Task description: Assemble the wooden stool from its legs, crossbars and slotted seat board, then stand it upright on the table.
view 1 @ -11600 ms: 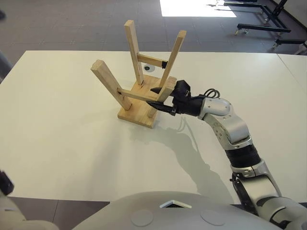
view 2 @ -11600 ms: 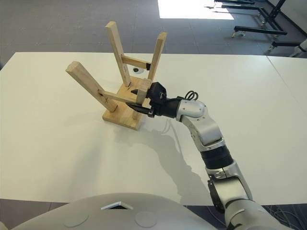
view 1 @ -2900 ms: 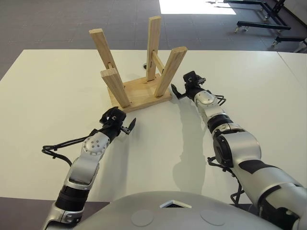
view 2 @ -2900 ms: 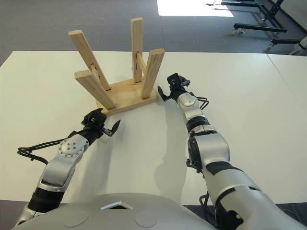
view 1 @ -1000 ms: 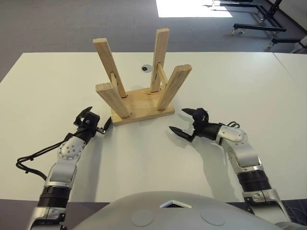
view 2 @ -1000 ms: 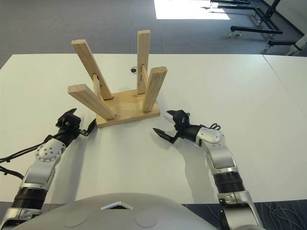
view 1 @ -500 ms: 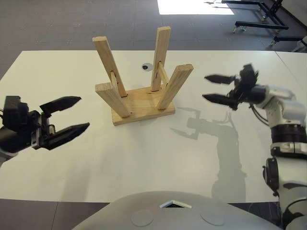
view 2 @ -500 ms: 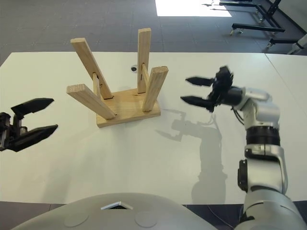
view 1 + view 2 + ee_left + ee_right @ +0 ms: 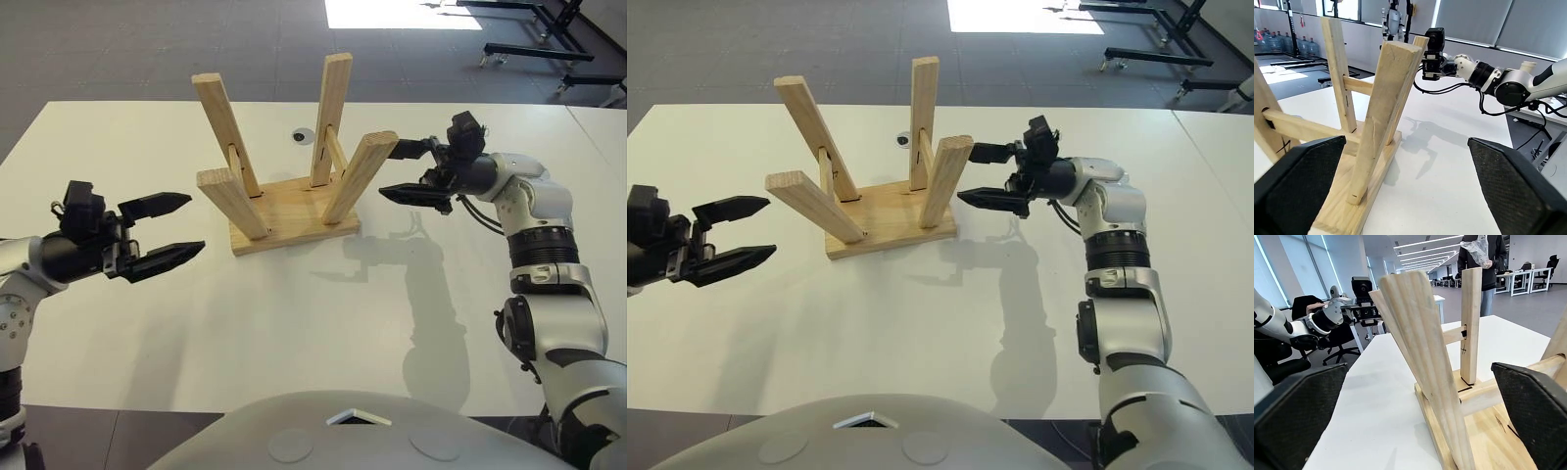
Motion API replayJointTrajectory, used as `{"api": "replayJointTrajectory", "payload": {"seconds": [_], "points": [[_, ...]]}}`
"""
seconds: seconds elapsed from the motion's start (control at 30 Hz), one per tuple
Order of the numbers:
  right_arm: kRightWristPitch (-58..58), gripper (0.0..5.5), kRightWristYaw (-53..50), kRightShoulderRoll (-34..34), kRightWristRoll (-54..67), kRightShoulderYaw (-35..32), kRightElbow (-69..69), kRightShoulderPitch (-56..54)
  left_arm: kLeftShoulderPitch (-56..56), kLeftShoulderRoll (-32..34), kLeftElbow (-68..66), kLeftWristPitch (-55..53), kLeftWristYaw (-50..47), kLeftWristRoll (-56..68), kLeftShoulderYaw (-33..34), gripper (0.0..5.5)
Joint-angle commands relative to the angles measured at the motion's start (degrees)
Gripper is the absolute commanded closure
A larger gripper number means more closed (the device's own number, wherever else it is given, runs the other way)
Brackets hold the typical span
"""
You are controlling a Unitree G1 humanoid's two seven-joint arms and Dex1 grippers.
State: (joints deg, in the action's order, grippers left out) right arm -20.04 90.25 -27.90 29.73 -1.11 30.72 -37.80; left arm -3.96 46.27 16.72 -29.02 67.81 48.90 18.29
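On the white table (image 9: pixel 294 333), as the left eye view has it, the stool (image 9: pixel 294 186) stands inverted: seat board (image 9: pixel 294 223) flat on the surface, 4 legs pointing up. The left gripper (image 9: pixel 196 222) hangs at the stool's 9 o'clock, fingers spread, apart from the wood. The right gripper (image 9: pixel 388 168) sits at 3 o'clock, likewise spread, just beside the nearest leg (image 9: pixel 355 176) and clamped on nothing.

The right eye view gives the same layout.

From the left wrist view, a leg (image 9: pixel 1383 112) and a crossbar (image 9: pixel 1300 128) lie ahead between the wide-set pads (image 9: pixel 1298 186).

From the right wrist view, a leg (image 9: pixel 1425 367) stands close between the dark pads (image 9: pixel 1537 416).

Assembly looks finished, so turning the stool over seems to be what remains. Done well, both grippers would close on opposite legs low down, near the board, at matching height. They would then lift and rotate together so the slotted joints are not pried loose, and land all 4 feet evenly.
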Motion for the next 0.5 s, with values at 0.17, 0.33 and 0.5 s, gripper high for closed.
{"api": "replayJointTrajectory", "payload": {"seconds": [0.17,0.33,0.5], "points": [[1.4,0.63,-2.8,3.3,-1.3,0.5,1.7,-2.3,8.0,-4.3,-2.1,1.5,-4.5,-4.9,-6.2,0.84],[2.0,1.53,-3.2,3.8,-1.6,0.7,3.1,-3.0,9.1,-4.6,-1.2,0.3,-5.7,-4.8,-6.9,1.46],[1.3,2.46,-3.2,3.6,-1.0,0.3,2.4,-3.0,8.1,-3.6,1.0,-1.3,-5.7,-2.9,-5.3,2.22]]}}
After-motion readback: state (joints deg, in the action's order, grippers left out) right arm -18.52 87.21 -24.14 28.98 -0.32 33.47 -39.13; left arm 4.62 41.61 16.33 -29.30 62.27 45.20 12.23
